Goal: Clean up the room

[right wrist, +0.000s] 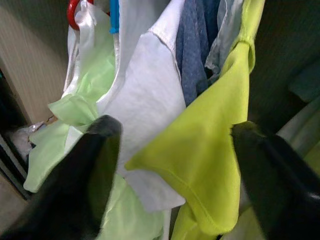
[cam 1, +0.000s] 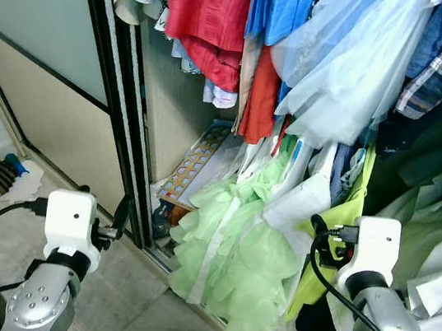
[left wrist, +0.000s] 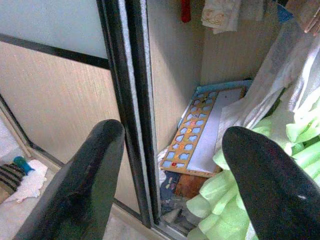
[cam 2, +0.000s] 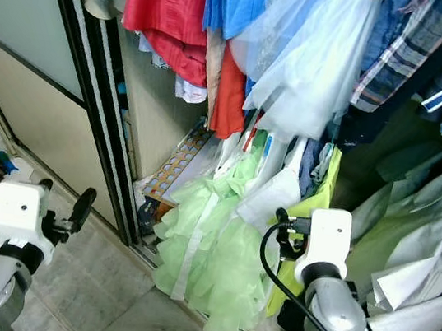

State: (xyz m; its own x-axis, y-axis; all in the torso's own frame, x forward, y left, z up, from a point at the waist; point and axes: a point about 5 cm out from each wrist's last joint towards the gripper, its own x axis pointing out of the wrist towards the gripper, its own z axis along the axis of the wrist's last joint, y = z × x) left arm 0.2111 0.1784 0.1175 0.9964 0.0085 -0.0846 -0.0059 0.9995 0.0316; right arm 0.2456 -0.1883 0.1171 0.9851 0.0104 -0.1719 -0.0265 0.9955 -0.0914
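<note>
right claw apart, yellow-green shirt between | left claw apart facing puzzle board | wrist views

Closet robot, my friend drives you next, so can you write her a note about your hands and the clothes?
Left gripper: fingers open, holding nothing, raised before the black sliding door frame.
Right gripper: fingers open, holding nothing, pointed at the bright yellow-green garment and the white cloth beside it.
Things: the frilly pale green dress spills over the closet's bottom track onto the floor; a cardboard puzzle board with blue cut-outs leans in the closet corner.
Done: nothing grasped yet.
Left: probably tuck the hanging clothes inside, then shut the door.
</note>
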